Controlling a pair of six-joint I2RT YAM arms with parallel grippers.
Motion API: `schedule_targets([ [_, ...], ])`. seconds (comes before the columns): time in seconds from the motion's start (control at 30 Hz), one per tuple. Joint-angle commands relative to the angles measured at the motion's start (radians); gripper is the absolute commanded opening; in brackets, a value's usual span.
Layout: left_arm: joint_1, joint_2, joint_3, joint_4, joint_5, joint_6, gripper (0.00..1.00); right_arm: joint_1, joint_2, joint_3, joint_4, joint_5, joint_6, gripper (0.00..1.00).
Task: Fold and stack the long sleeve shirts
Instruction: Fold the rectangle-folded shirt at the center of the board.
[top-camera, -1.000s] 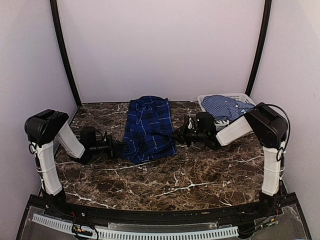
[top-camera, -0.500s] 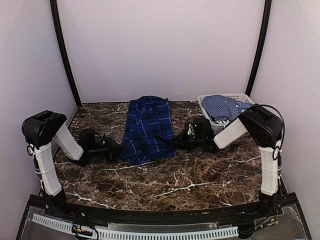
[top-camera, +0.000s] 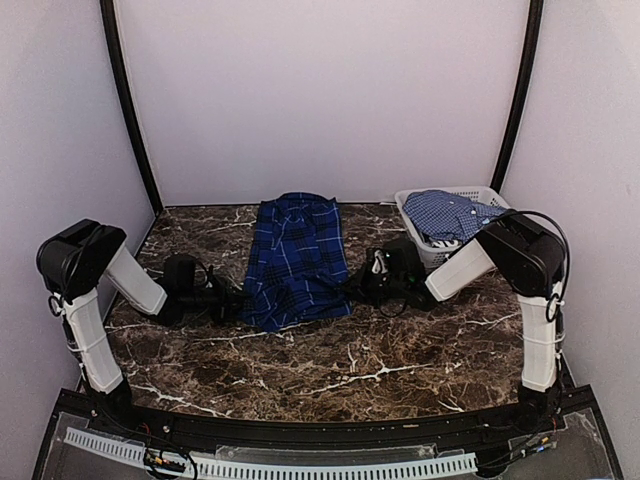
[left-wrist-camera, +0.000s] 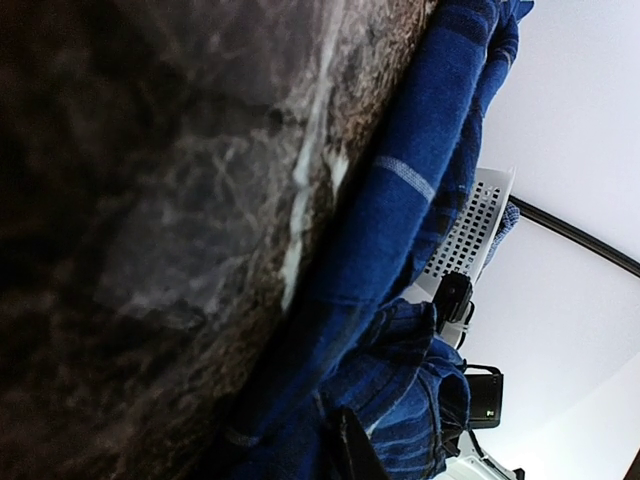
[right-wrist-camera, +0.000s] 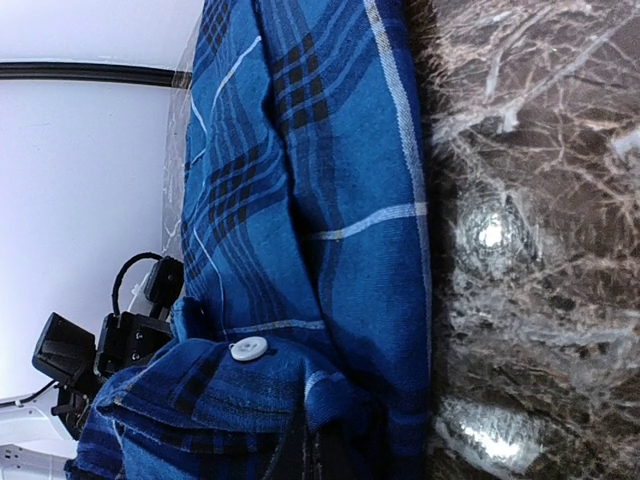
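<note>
While lying flat, seems soft, light and limp; likely to sag and slide open if lifted by one corner. At the middle of the marble table (top-camera: 400, 350): dark plaid shirt (top-camera: 297, 255), folded into a long strip. Best taken at both near corners together, pinching through all layers.

Pinched tight on bunched cloth at the near right corner: right gripper (top-camera: 355, 285). At the near left corner, against the cloth: left gripper (top-camera: 228, 300); cannot tell whether closed or parted.

Heaped in the white basket (top-camera: 478, 193) at the far right, well apart from the strip: lighter checked shirt (top-camera: 450, 213).

From above only: whole layout, with arms and basket. From the right wrist only: a white button (right-wrist-camera: 248, 348) on the gathered fold. From the left wrist only: cloth edge against the table, seen from low down, layers rucked up.
</note>
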Motion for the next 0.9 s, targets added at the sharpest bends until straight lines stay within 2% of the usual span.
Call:
schedule_targets([
  [0.0,-0.006,-0.061,0.028,-0.179,-0.004,0.080,0.13,0.002,-0.051,-0.053,-0.060,0.056,-0.016,0.00],
  [0.4,-0.006,-0.150,0.156,-0.355,0.035,0.218,0.07,-0.024,-0.133,-0.073,-0.045,0.041,-0.032,0.00],
  [0.63,-0.006,-0.117,0.235,-0.407,0.045,0.252,0.06,-0.039,-0.164,-0.050,-0.084,0.069,-0.060,0.00],
  [0.87,-0.002,-0.022,0.320,-0.435,0.028,0.275,0.05,-0.066,-0.092,0.020,-0.099,0.046,-0.089,0.00],
])
